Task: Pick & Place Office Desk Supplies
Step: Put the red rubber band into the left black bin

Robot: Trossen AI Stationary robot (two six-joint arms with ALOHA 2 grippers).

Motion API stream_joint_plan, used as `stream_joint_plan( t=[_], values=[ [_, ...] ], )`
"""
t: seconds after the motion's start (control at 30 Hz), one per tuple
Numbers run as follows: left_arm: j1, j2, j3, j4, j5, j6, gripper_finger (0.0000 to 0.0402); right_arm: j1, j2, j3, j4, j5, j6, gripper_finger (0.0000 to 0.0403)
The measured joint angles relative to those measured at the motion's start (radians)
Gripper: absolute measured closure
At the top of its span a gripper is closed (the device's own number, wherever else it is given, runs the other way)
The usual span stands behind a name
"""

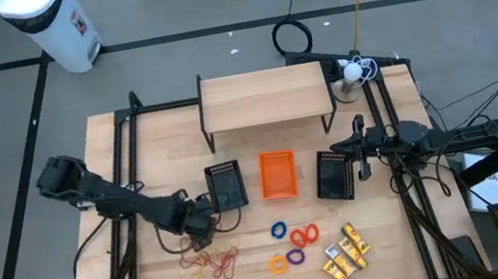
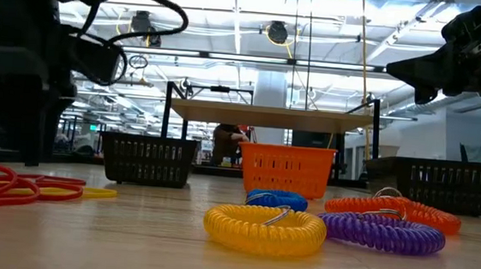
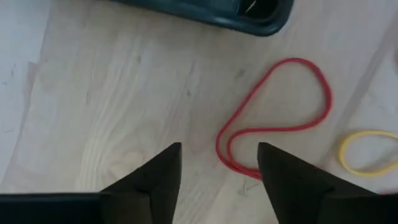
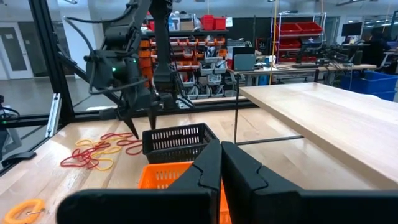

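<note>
A heap of red, orange and yellow rubber bands (image 1: 213, 260) lies on the wooden table near its front edge. My left gripper (image 1: 201, 231) points down over the heap's far side, open. In the left wrist view its fingertips (image 3: 219, 158) stand on either side of one end of a red rubber band (image 3: 273, 118), with a yellow band (image 3: 367, 152) beside it. Several coil rings (image 1: 292, 244) and yellow oblong pieces (image 1: 344, 253) lie to the right of the heap. My right gripper (image 4: 221, 155) waits shut and level at the table's right, by a black mesh tray (image 1: 334, 176).
A second black mesh tray (image 1: 226, 186) sits just beyond my left gripper, with an orange tray (image 1: 277, 175) between the two black ones. A raised wooden shelf (image 1: 264, 96) stands at the back. Bare tabletop lies left of the bands.
</note>
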Motion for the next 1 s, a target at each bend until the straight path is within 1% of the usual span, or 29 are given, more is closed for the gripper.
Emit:
stream_joint_plan(
  t=[0.2, 0.4, 0.47, 0.53, 0.6, 0.7, 0.73, 0.77, 0.9, 1.0],
  values=[
    [0.002, 0.061, 0.002, 0.027, 0.014, 0.034, 0.0184, 0.000, 0.001, 0.000, -0.004, 0.000, 0.000, 0.0399],
    [0.006, 0.096, 0.004, 0.054, 0.019, 0.081, 0.0206, 0.000, 0.003, 0.000, -0.005, 0.000, 0.000, 0.0399],
    [0.014, 0.104, 0.004, 0.057, 0.036, 0.097, 0.0224, 0.000, 0.008, 0.000, -0.004, 0.000, 0.000, 0.0399],
    [0.024, 0.109, 0.004, 0.060, 0.062, 0.116, 0.0254, 0.000, 0.011, 0.000, -0.006, 0.000, 0.000, 0.0399],
    [0.034, 0.109, 0.001, 0.073, 0.085, 0.133, 0.0294, 0.000, 0.017, 0.000, -0.005, 0.000, 0.001, 0.0399],
    [0.049, 0.109, -0.002, 0.090, 0.105, 0.163, 0.0365, 0.000, 0.026, 0.000, -0.004, 0.000, 0.000, 0.0399],
    [0.053, 0.109, -0.002, 0.092, 0.105, 0.171, 0.0382, 0.000, 0.030, 0.000, -0.004, 0.000, 0.001, 0.0399],
    [0.057, 0.109, -0.003, 0.094, 0.109, 0.180, 0.0391, 0.000, 0.034, 0.000, -0.004, 0.000, 0.000, 0.0399],
    [0.056, 0.100, -0.006, 0.095, 0.100, 0.210, 0.0395, 0.000, 0.046, 0.000, -0.005, 0.000, 0.001, 0.0399],
    [0.053, 0.061, 0.012, 0.044, 0.099, 0.215, 0.0398, 0.000, 0.050, 0.000, -0.004, 0.001, 0.000, 0.0399]
  ],
)
